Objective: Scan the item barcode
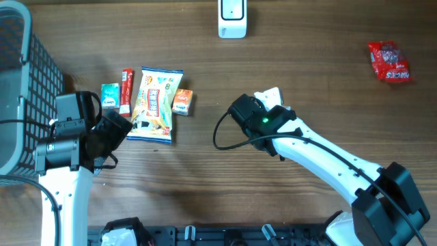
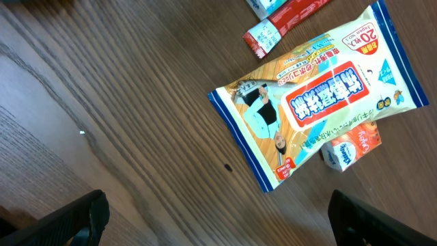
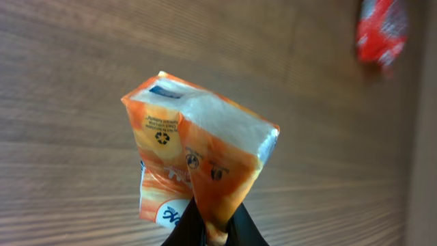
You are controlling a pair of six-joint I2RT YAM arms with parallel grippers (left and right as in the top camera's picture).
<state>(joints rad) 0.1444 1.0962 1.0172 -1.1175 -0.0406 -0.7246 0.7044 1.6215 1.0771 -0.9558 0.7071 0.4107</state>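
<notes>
- Currently the R gripper [image 3: 208,229] is pinching the orange tissue pkt [image 3: 198,160] by its lower end, jaws closed tight on it. The pkt is sticking up above the fingers at the centre of the right wrist view, crumpled, w/ a white patch showing on its top face.
- Overhead, that pkt is showing as a pale bit at the tip of the R arm, approx. centre of frame, over bare wood of the table [image 1: 205,178].
- The scanner [image 1: 232,17] is sitting at the top centre of the overhead frame, well apart from the held pkt, which is lying below it and slightly to the right.
- The L gripper [image 1: 115,130] is hovering at lower left overhead w/ jaws spread wide, gripping nothing. In the left wrist view its fingers [image 2: 82,219] are peeking in at the two bottom corners.
- The wipes pack [image 2: 321,102] is lying flat at right of centre in the left wrist view. Overhead it is just up and right of the L gripper.
- The red stick sachet [image 2: 281,24] is lying just beside the wipes pack, and the teal pack [image 1: 109,96] is sitting on the sachet's far side, nearer the left edge.
- A second orange pkt [image 2: 351,147] is touching the wipes pack's other long edge.
- The red snack bag [image 1: 389,61] is lying alone at upper right overhead, and is showing blurred at the top right of the right wrist view.
- The grey basket [image 1: 13,82] is taking up the left edge overhead.
</notes>
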